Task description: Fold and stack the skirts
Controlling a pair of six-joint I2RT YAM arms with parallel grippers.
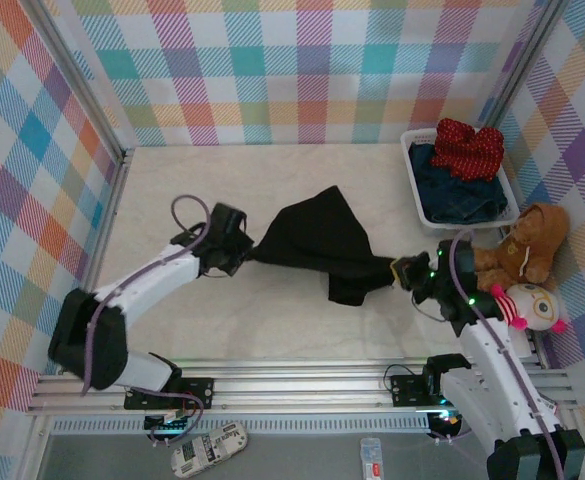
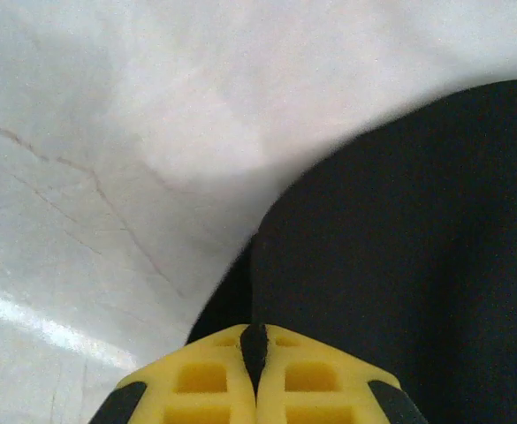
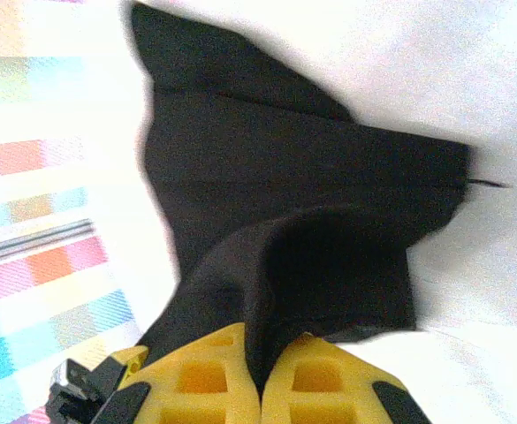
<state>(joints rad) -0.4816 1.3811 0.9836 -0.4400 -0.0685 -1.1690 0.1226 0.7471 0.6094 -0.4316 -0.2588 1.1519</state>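
Note:
A plain black skirt (image 1: 322, 240) is stretched across the middle of the table between both grippers. My left gripper (image 1: 244, 251) is shut on its left corner; in the left wrist view the yellow fingertips (image 2: 214, 375) pinch a sliver of the black skirt (image 2: 399, 247). My right gripper (image 1: 400, 270) is shut on the right corner, with the black skirt (image 3: 276, 194) bunched between its yellow fingers (image 3: 196, 375). A red dotted skirt (image 1: 467, 148) lies on a dark blue denim skirt (image 1: 457, 192) in the white basket (image 1: 418, 200).
The white slatted basket stands at the back right. A brown teddy bear (image 1: 522, 245) and a round doll with pink trim (image 1: 532, 308) sit by the right wall, close to my right arm. Plaid walls enclose the table on three sides.

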